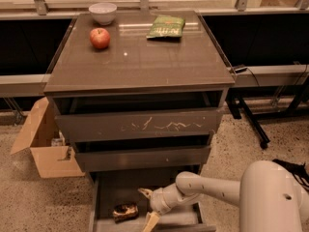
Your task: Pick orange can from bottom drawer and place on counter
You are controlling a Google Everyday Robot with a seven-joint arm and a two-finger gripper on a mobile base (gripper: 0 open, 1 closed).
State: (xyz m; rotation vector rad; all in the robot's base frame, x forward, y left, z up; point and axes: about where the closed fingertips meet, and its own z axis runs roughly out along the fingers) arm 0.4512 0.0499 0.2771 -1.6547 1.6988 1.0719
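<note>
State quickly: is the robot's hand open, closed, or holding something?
Hand: open, holding nothing, in the bottom drawer just right of the orange can.
</note>
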